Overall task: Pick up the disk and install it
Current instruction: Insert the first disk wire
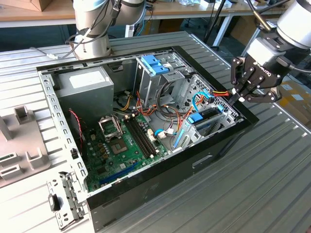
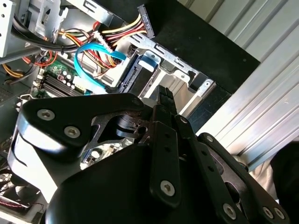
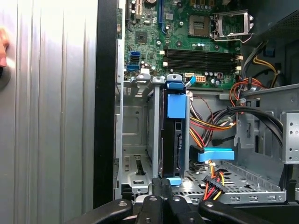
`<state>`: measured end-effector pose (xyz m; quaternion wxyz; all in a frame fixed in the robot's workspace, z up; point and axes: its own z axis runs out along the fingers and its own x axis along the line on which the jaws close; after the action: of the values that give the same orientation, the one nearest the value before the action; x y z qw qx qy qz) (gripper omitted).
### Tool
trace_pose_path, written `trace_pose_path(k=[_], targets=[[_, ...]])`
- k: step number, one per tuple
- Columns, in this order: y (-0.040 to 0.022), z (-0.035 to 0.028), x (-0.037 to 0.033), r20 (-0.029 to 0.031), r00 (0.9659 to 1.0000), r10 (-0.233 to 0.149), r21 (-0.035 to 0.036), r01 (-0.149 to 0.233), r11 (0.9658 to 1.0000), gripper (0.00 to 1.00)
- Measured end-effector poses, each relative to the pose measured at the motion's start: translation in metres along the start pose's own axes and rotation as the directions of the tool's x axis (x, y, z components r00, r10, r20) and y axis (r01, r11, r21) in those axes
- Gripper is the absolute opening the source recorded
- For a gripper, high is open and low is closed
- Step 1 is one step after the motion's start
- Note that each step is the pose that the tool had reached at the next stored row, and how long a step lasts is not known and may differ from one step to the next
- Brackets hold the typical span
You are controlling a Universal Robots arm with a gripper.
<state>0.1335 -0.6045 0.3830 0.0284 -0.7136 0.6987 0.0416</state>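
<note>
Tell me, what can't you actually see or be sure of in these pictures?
- The disk: edge-on in its bay in the first wrist view; the cage walls hide its label.
- The gripper: shut, but whether its tips touch the disk cannot be told; they overlap its end.
- The motherboard: in the second wrist view, mostly behind the gripper's body.

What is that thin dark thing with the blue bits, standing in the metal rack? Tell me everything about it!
That is the disk. In the first wrist view it is a thin, dark slab standing on its edge in a slot of the silver metal cage, inside the computer case. A light-blue plastic clip sits on it. The gripper, fingers shut together, is right at its near end; I cannot tell if they touch.
</note>
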Motion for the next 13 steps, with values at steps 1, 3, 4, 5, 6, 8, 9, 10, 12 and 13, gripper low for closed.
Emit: trace_pose_path(k=[1, 3, 4, 5, 6, 8, 9, 10, 12, 13], targets=[[0.0000, 0.0000, 0.0000, -0.0001, 1.0000, -0.007, -0.0007, 0.007, 1.0000, 0.11], [0.0000, 0.0000, 0.0000, -0.0003, 0.9998, -0.020, -0.0020, 0.020, 0.9998, 0.11], [0.0000, 0.0000, 0.0000, -0.0004, 0.9996, -0.027, -0.0027, 0.027, 0.9996, 0.11], [0.0000, 0.0000, 0.0000, -0.0005, 0.9995, -0.032, -0.0032, 0.032, 0.9995, 0.11], [0.0000, 0.0000, 0.0000, -0.0006, 0.9993, -0.037, -0.0038, 0.037, 0.9993, 0.11], [0.0000, 0.0000, 0.0000, -0.0007, 0.9986, -0.052, -0.0052, 0.052, 0.9986, 0.11], [0.0000, 0.0000, 0.0000, -0.0008, 0.9982, -0.060, -0.0061, 0.060, 0.9982, 0.11], [0.0000, 0.0000, 0.0000, -0.0009, 0.9979, -0.065, -0.0065, 0.065, 0.9979, 0.11], [0.0000, 0.0000, 0.0000, -0.0009, 0.9972, -0.075, -0.0075, 0.075, 0.9971, 0.11], [0.0000, 0.0000, 0.0000, -0.0011, 0.9968, -0.080, -0.0080, 0.080, 0.9968, 0.11]])
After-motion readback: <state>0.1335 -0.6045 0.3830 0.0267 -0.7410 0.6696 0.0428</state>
